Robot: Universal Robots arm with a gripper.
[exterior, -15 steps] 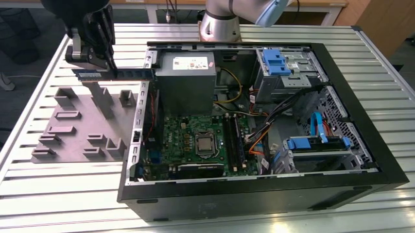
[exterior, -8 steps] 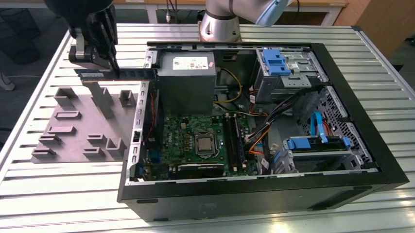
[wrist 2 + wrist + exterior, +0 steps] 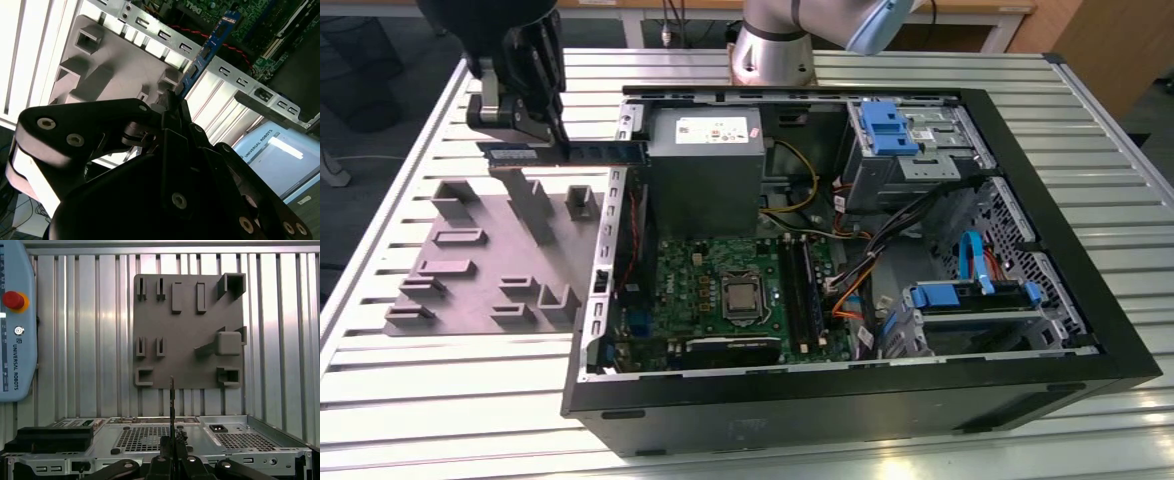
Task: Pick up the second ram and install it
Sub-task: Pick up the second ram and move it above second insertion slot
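Slatted metal table, open black computer case lying on it, grey fixture tray beside it at the exterior view's left, gripper above the tray, clamped on the second ram, stick held level in the air, one end near the case wall.

The ram is a long, thin, dark blue stick with a bluish label on its face. It sits in the upper left of the exterior view, lifted clear of the surface and lying level on its long edge. The gripper is clamped on it near its middle. One end points to the exterior view's right and meets the case wall in the picture. In both wrist views the ram shows nearly edge-on, a narrow strip jutting straight out from between the fingers.
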